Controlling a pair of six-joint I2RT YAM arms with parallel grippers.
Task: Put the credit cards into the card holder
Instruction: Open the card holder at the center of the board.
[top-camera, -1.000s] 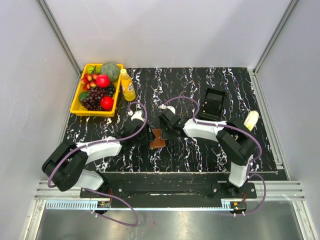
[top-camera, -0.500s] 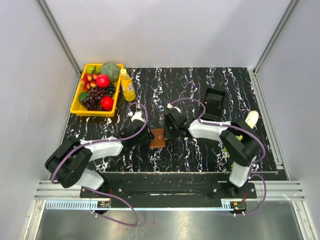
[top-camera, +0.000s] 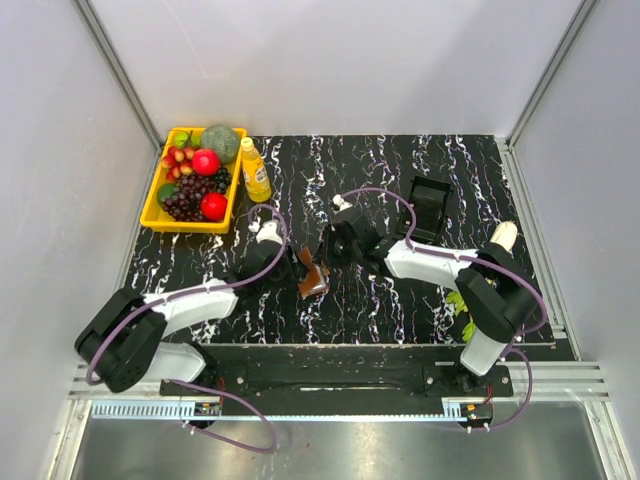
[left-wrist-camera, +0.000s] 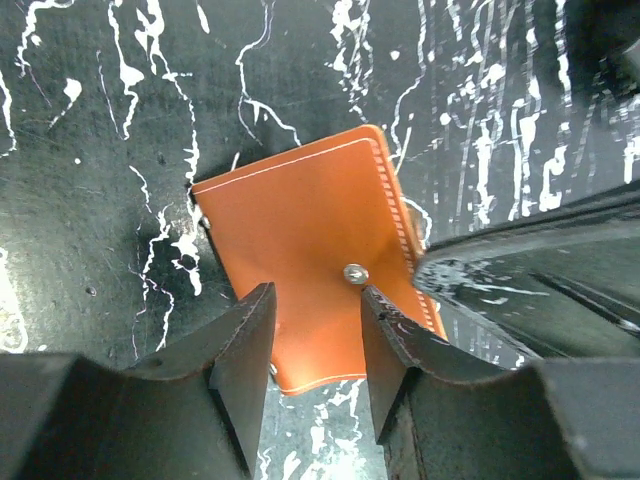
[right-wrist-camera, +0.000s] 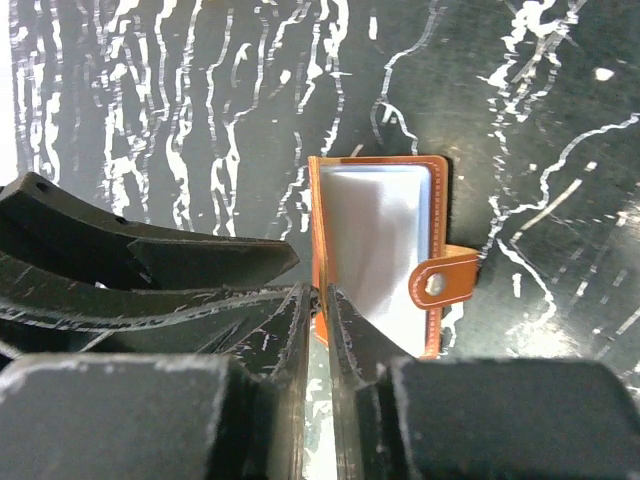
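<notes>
Card holder (top-camera: 313, 281) (brown) on black marbled table (top-camera: 400, 300)

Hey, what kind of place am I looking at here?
Probably a robot lab test cell: left arm and right arm bolted to a rail, white walls in a metal frame around a black marbled mat, and a yellow tray of fruit, likely props.

I can read no writing anywhere. The yellow bottle (top-camera: 256, 170) beside the fruit tray (top-camera: 150, 212) carries a label, but from above it is too small for me to make out. The card holder (left-wrist-camera: 300, 230) shows me only pale stitching and a metal snap.
</notes>
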